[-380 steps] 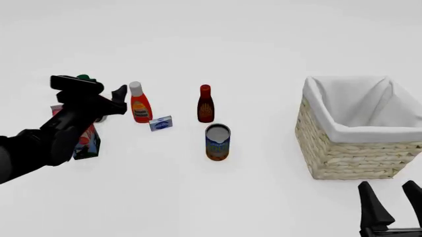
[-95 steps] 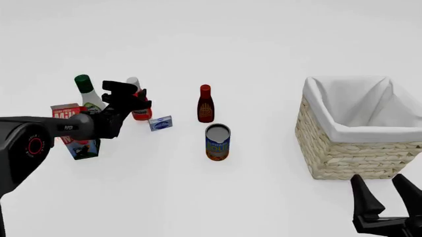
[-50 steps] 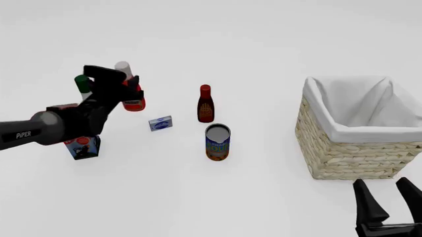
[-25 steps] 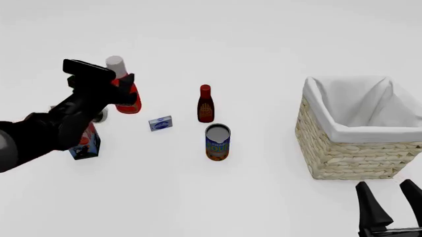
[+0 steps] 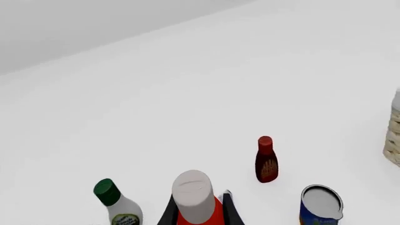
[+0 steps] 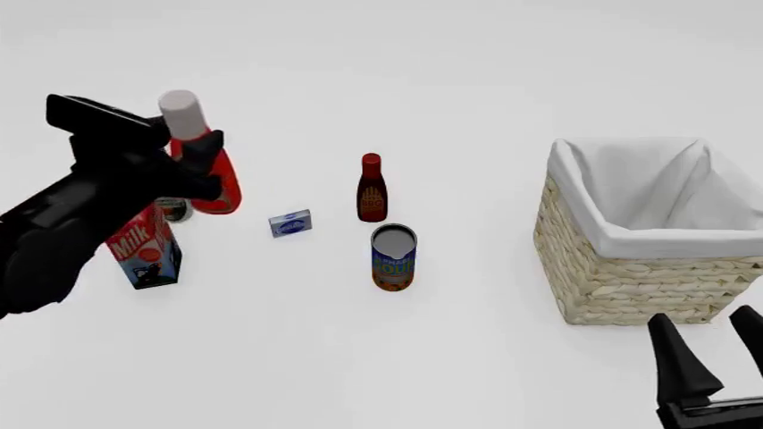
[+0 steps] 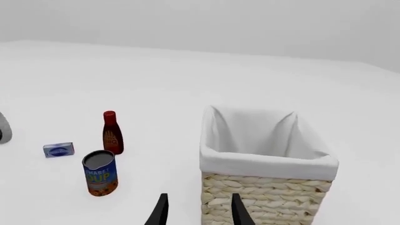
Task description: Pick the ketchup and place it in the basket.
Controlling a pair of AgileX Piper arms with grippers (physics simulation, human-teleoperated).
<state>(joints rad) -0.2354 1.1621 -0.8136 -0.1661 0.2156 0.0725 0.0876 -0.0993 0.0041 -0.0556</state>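
Note:
The ketchup (image 6: 214,179), a red-orange bottle with a tall grey-white cap, hangs above the table at the left with my left gripper (image 6: 195,170) shut on its body. In the left wrist view the ketchup (image 5: 195,199) stands upright between the two fingers. The basket (image 6: 649,234), woven straw with white lining, stands at the right; in the right wrist view the basket (image 7: 265,164) is just ahead. My right gripper (image 6: 721,362) is open low at the front right, nothing between its fingers.
A dark-red bottle (image 6: 372,189), a soup can (image 6: 394,257) and a small blue box (image 6: 289,223) stand mid-table. A milk carton (image 6: 146,248) stands below my left arm. A green-capped white bottle (image 5: 117,204) shows in the left wrist view.
My left gripper has lifted the ketchup off the table and carried it up and to the left. The right gripper has stayed about where it was.

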